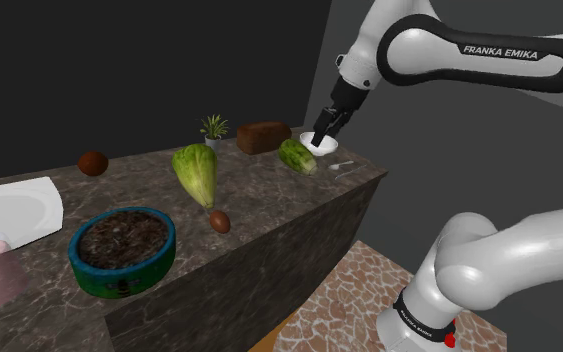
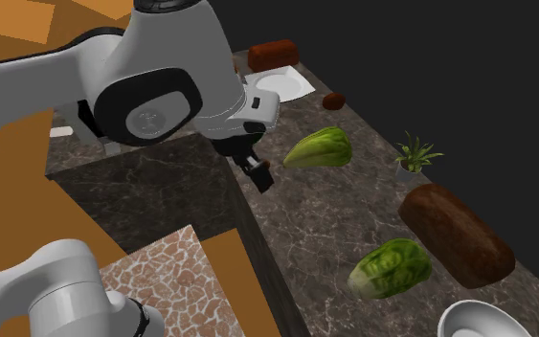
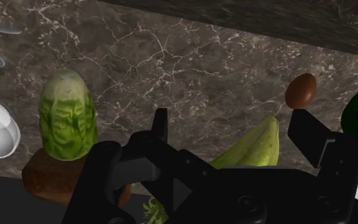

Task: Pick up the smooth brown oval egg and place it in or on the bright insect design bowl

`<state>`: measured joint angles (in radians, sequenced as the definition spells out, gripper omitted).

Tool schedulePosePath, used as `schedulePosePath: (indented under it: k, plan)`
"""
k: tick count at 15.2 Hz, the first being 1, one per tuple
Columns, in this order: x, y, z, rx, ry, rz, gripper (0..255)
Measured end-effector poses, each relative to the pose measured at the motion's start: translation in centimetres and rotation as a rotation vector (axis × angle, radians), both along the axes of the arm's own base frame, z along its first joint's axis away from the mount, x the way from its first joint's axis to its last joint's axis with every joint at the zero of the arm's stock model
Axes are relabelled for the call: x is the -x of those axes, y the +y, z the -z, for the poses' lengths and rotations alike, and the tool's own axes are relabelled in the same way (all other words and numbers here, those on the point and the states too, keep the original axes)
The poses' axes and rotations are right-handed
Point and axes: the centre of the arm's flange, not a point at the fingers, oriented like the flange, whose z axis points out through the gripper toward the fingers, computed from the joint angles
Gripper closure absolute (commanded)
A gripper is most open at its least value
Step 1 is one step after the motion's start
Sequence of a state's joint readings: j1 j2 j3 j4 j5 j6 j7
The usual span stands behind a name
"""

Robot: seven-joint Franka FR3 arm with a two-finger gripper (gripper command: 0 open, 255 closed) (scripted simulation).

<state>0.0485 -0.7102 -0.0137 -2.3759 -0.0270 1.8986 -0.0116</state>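
Dark veined marble formed the counter (image 1: 269, 192), with dark walls behind it. At the shoulder view's far left a white plate (image 1: 19, 205) lay on the counter. Next stood the bowl (image 1: 104, 278), blue at the rim, green on its side and dark inside, close to the front edge. Behind it, well apart, sat a brown ball (image 1: 92, 162). Further right a lettuce (image 1: 197, 172) lay with its narrow tip toward the front. The egg (image 1: 219, 221), smooth and brown, rested on the counter just beside that tip, near the bowl but clear of it. At the back stood a small plant (image 1: 213, 127), then a brown loaf (image 1: 263, 137), with a second lettuce (image 1: 297, 156) in front of the loaf. A white dish (image 1: 329, 146) and a spoon (image 1: 341, 165) closed the row. The gripper (image 1: 321, 128) hung high over the counter between the two lettuces, well apart from the egg. In the wrist view its fingers (image 3: 160, 127) stood wide apart and held nothing.
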Motion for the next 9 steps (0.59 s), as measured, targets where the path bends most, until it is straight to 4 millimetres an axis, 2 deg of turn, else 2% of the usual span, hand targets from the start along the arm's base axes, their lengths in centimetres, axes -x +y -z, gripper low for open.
schedulePosePath:
  k: [9]
  plan:
    - [-5.4, 6.0, 8.0, -0.047, 0.019, -0.024, 0]
